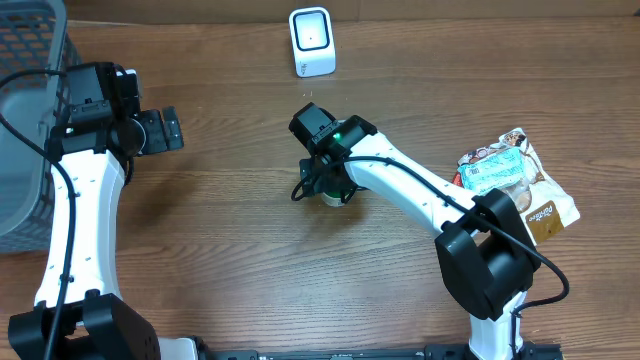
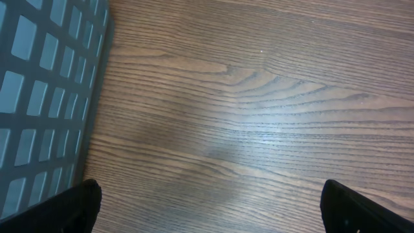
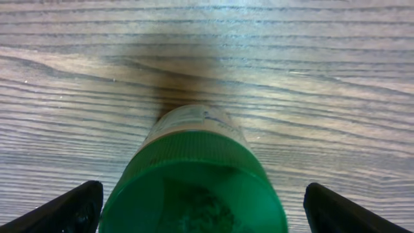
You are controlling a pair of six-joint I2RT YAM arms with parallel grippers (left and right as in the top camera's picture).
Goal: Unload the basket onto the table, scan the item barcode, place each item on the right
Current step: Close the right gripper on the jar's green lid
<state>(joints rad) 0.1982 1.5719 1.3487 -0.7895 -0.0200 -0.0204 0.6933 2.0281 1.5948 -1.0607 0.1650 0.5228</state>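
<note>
1. the green-capped bottle (image 3: 194, 181) stands upright near the middle of the table (image 1: 230, 260), a little toward the far edge. its pale label shows just below the cap.
2. my right gripper (image 3: 200, 210) hangs straight over that cap, jaws spread wide to either side of it. bare wood shows between the cap and my right-hand fingertip (image 3: 349, 210), so i am not gripping it.
3. the white scanner (image 1: 312, 42) sits at the table's far edge, beyond the bottle and well apart from it.
4. crinkled snack bags (image 1: 515, 180) lie at the right edge, beside my right arm.
5. my left gripper (image 2: 210, 204) hovers over bare wood near the left edge, jaws released and holding nothing, just beside the grey basket (image 1: 25, 120) in the far left corner.
</note>
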